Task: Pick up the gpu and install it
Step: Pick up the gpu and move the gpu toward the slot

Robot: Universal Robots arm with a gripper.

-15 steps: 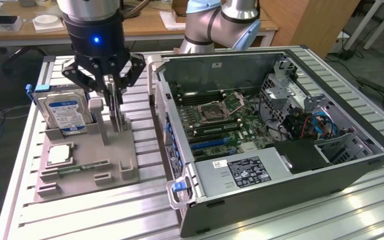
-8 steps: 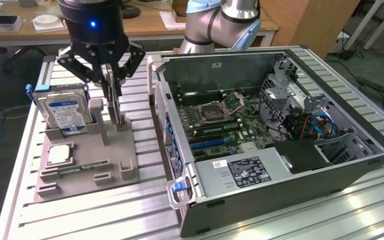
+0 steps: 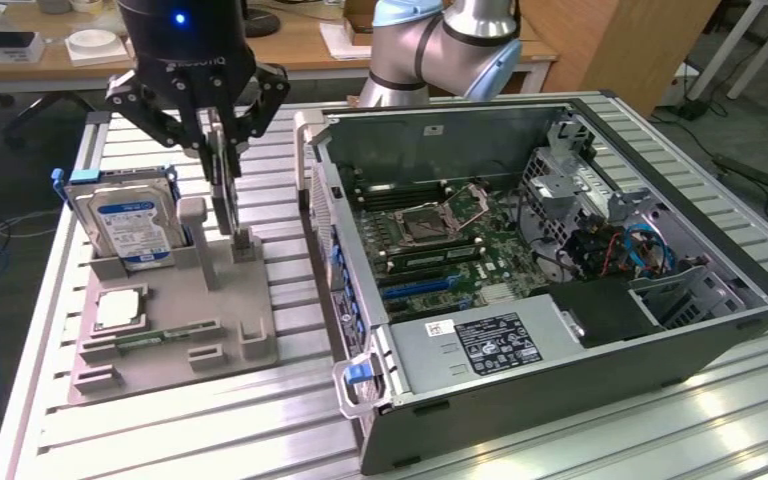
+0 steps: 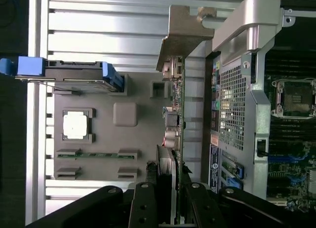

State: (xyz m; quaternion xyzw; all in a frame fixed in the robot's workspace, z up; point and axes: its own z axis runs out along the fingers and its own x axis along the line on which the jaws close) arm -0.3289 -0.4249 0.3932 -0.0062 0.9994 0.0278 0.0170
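Gripper (image 3: 224, 150) part-closed, clamping gpu (image 3: 231, 210) edge-on above gray fixture (image 3: 244, 320); wrist view adds its silver bracket (image 4: 183, 35).

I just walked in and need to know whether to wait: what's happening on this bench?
The robot's end effector is closed on the gpu, which is held upright on edge above the grey holder beside the hard drive. The card has not reached the open computer case, whose motherboard lies exposed next to the holder.
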